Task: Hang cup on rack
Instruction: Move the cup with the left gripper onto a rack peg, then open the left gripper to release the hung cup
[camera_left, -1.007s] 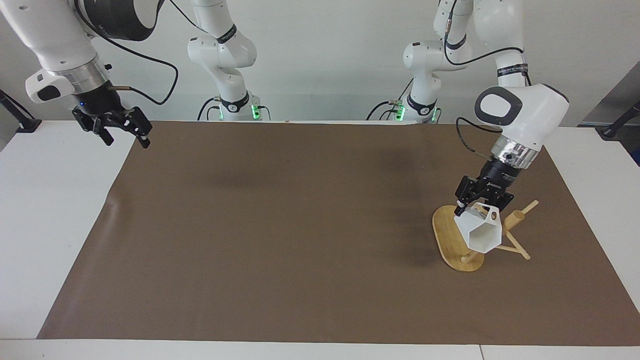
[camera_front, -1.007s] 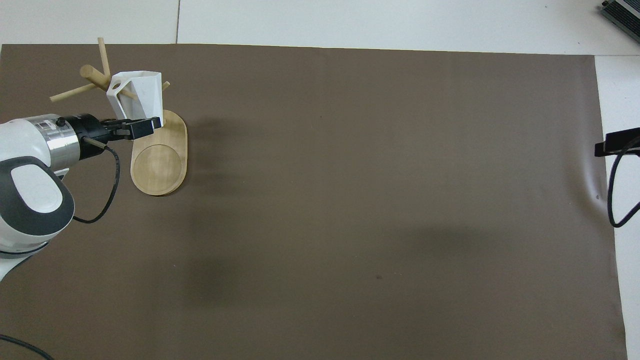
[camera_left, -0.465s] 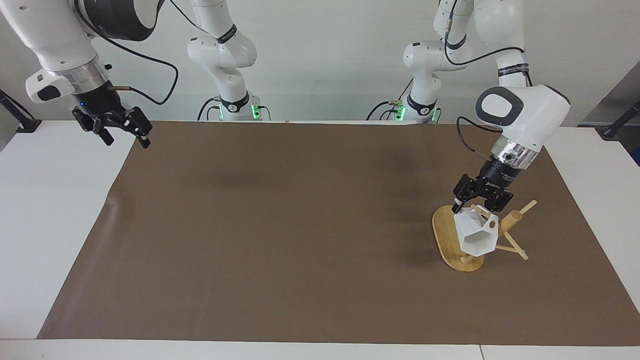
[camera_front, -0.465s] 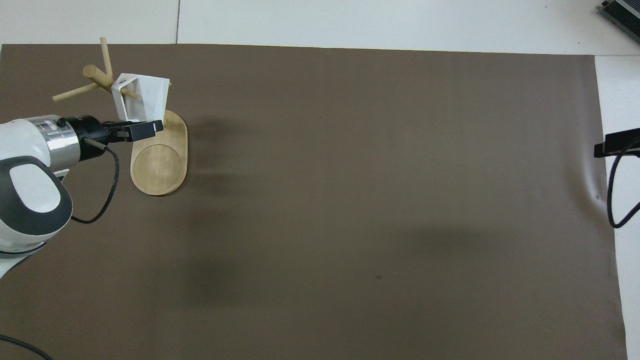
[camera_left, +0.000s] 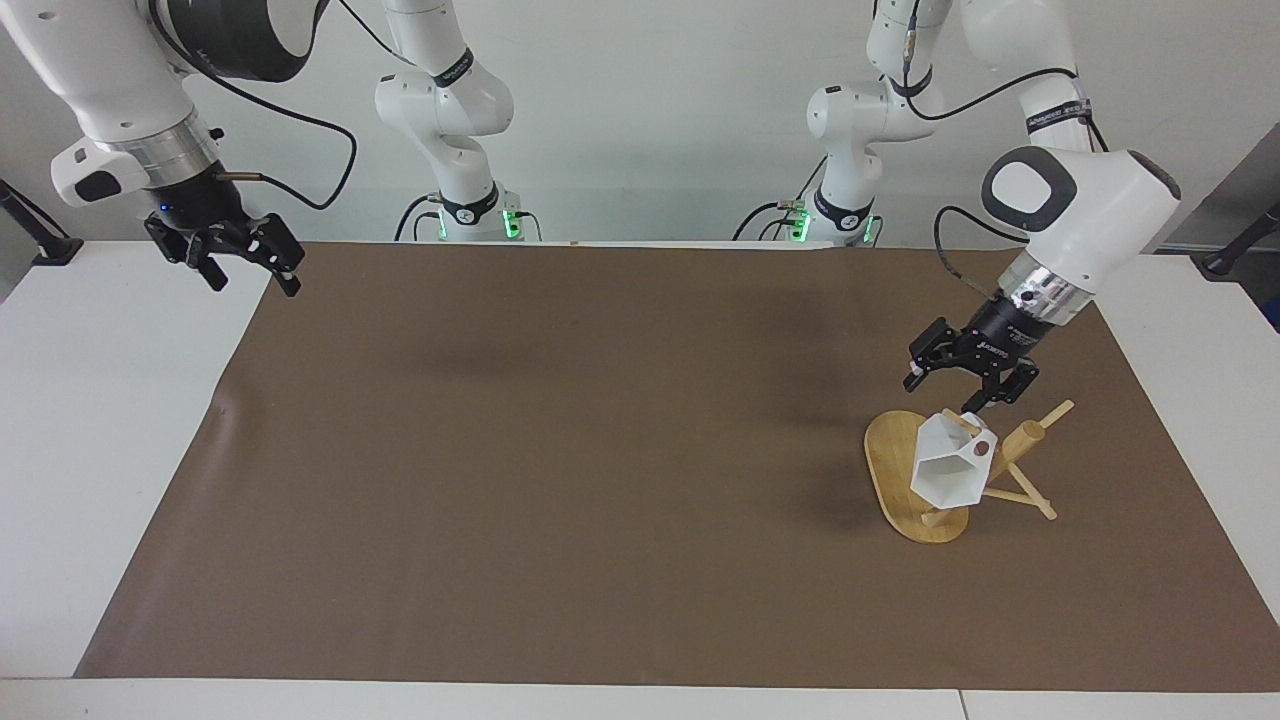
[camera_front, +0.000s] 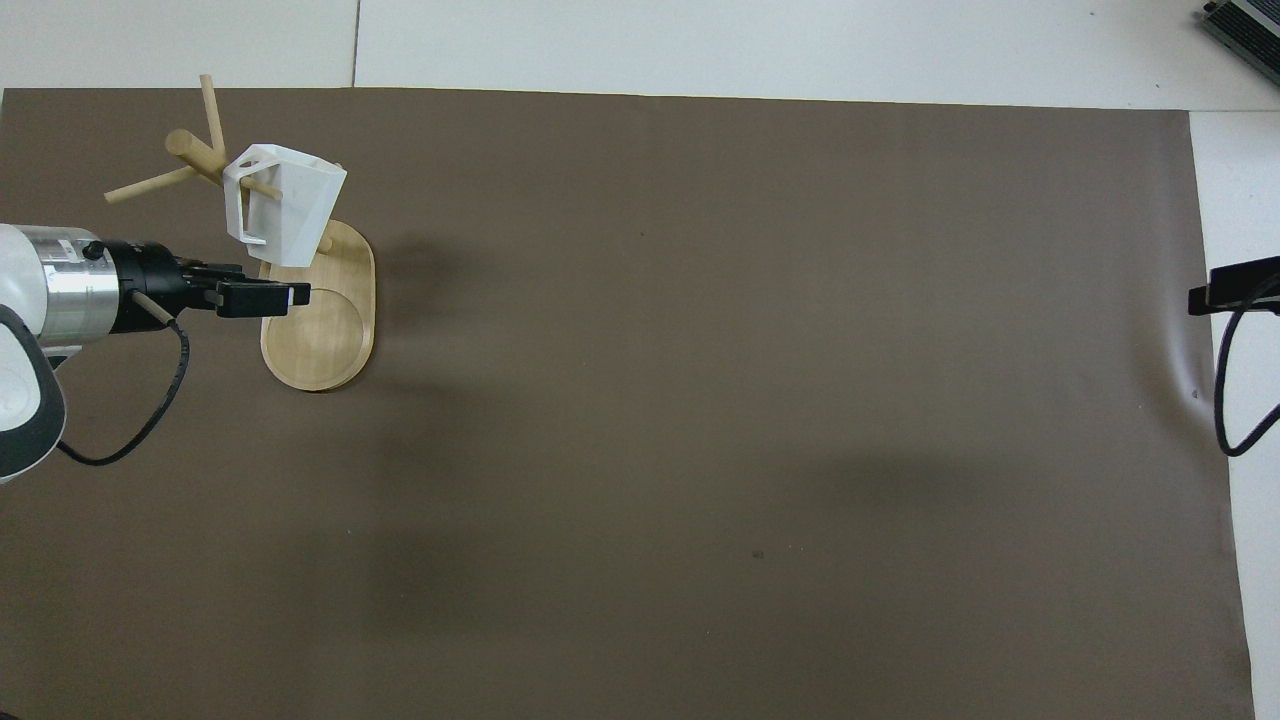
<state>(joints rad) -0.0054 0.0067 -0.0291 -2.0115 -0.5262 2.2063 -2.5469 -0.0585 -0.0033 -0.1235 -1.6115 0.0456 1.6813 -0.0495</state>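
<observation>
One cup, white w/ faceted sides, hangs by its pierced handle on a thin peg of the one rack, a bamboo mug tree at the left arm's end of the table. The cup is tilted, its hexagonal mouth turned away from the robots and slightly down; nothing grips it. In the overhead view the peg passes through the handle of the cup, which hangs over the part of the oval base farther from the robots. The rack has 1 flat oval base, 1 thick round post and thin pegs; approx. 4 peg ends can be counted, though the cup hides part of them, so the exact no. is uncertain. Two arms, two grippers. The left gripper hangs in the air just above the cup and apart from it, fingers spread and empty, pointing down toward the rack. From overhead the left gripper sits over the base's middle, beside the cup on the robots' side. The right gripper waits up in the air over the edge of the brown mat at the right arm's end of the table, well apart from cup and rack, fingers spread, holding nothing; overhead only a dark tip of the right gripper shows at the picture's edge. One brown mat covers most of the one white table; apart from the rack w/ its cup, the mat bears no other objects.
</observation>
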